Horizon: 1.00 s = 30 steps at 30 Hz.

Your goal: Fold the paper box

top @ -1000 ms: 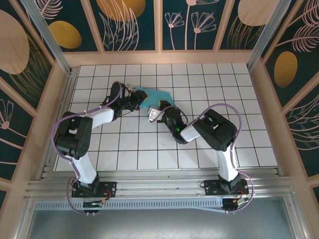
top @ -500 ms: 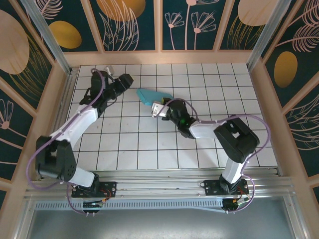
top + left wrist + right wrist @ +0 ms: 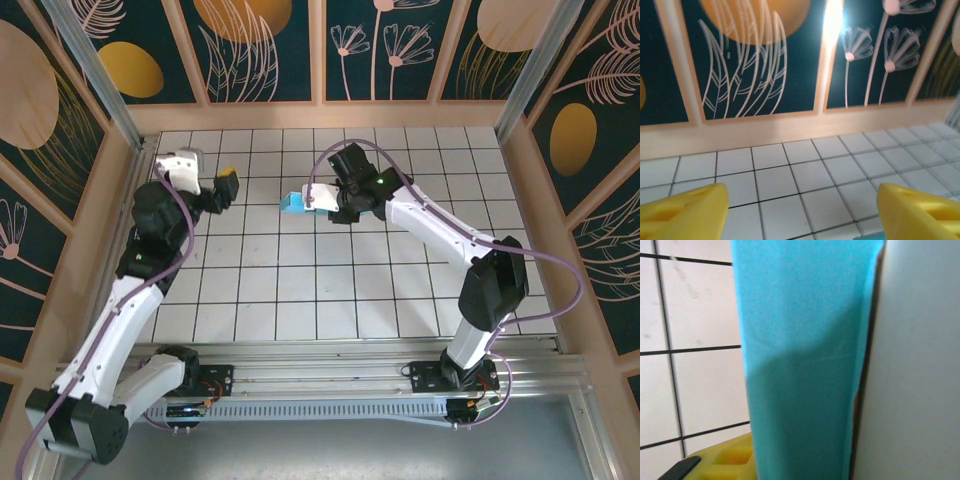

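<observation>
The right gripper [image 3: 308,199] is clamped on the paper box [image 3: 293,204]. In the right wrist view the teal card [image 3: 800,365] shows its broad face between a pale panel of the box and a yellow finger [image 3: 725,460], with no gap on either side. A second ago this gripper sat lower, at the near edge of a wide, flat teal sheet. Now the arm has stretched out and swung round, and the gripper comes at the box from the right, towards the far middle of the table [image 3: 400,290]. What shows of the box from above is a small teal patch just left of the fingers, much narrower than the spread sheet was. That suggests the panels have been turned in on each other or the piece has been stood on edge, though the overhead view is too coarse to say which, or whether it rests on the tiles or is lifted off them.

The left gripper [image 3: 222,186] has let go. Its yellow fingers [image 3: 680,210] stand wide apart in the left wrist view, with bare tiles and the painted back wall [image 3: 765,50] between them. A second ago it was touching the left edge of the sheet; it has since drawn back to the far left and now lies well apart from the box.

The fold therefore rests on the right arm alone. The left arm looks free to come back for the next flap.
</observation>
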Motion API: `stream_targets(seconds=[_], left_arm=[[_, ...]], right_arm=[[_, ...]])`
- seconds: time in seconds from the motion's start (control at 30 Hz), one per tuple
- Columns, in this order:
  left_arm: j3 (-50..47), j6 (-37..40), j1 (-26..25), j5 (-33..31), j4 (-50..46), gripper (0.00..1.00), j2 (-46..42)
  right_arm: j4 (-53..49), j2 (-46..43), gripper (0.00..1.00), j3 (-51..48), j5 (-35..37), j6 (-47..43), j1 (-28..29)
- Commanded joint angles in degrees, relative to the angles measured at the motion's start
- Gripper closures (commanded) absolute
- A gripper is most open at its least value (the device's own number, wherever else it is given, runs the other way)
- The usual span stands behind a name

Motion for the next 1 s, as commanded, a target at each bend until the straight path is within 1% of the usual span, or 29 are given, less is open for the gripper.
stream_targets(seconds=[0.0,0.07,0.1,0.13,0.17,0.23,0.3,0.43,0.5,0.6,0.73,0.83,0.97], left_arm=[[-2.9,18.1,-0.1,11.7,1.6,0.11,-3.6],[-3.0,24.9,-0.1,20.1,-2.2,0.05,-4.7],[-2.9,28.5,-0.1,24.4,-4.6,0.05,-5.0],[-3.0,31.1,-0.1,27.0,-6.3,0.05,-5.3],[-3.3,33.7,0.0,29.1,-8.1,0.05,-5.6],[-4.4,38.2,-0.1,31.0,-10.8,0.05,-6.5],[-5.7,40.3,-0.1,30.8,-11.4,0.05,-7.2],[-7.8,39.6,-0.1,32.2,-9.0,0.05,-8.3],[-8.4,38.1,-0.1,32.6,-7.0,0.03,-8.4],[-8.5,37.2,-0.1,32.3,-6.0,0.01,-7.6],[-7.5,35.4,-0.1,30.7,-7.1,0.01,-5.6],[-7.1,31.1,-0.1,30.4,-5.6,0.01,-4.3],[-5.7,26.1,-0.2,32.1,-4.6,0.02,-1.8]], right_arm=[[-18.2,4.4,0.64,5.8,-1.1,0.9,1.5],[-20.0,6.2,0.64,8.0,-1.4,0.7,2.2],[-20.5,7.3,0.63,8.9,-1.7,0.4,2.5],[-20.9,8.1,0.63,9.6,-2.1,0.1,2.8],[-21.1,9.0,0.62,10.2,-2.4,-0.1,3.0],[-21.5,10.9,0.62,11.4,-3.1,-0.3,3.3],[-21.6,12.4,0.62,12.0,-3.7,-0.1,3.2],[-21.2,14.7,0.63,12.1,-4.0,1.0,3.1],[-20.0,14.9,0.58,12.2,-3.7,1.3,2.9],[-19.6,15.3,0.55,12.8,-3.2,1.2,2.4],[-19.9,15.2,0.53,14.2,-5.6,1.2,1.8],[-17.9,14.5,0.53,13.0,-6.2,0.3,1.5],[-17.0,15.4,0.56,14.3,-7.8,-0.2,-0.2]])
